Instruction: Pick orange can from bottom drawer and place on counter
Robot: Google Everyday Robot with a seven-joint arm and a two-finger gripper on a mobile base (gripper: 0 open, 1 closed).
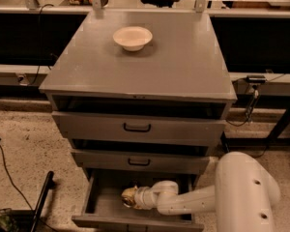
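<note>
counter (183, 66) flat grey | bowl (132, 36) off-white | drawer handles (137, 127) black | bottom drawer (102, 206) plain grey inside | orange can (129, 194) goldy-orange, right at the white gripper (128, 200) down in there | floor (24, 144) beige, speckly

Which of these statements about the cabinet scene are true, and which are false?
1. The white bowl sits on the counter. True.
2. The bottom drawer is shut. False: it is pulled open.
3. The gripper is inside the bottom drawer. True.
4. The can stands on the counter. False: the orange can is down in the bottom drawer, at the gripper.
</note>
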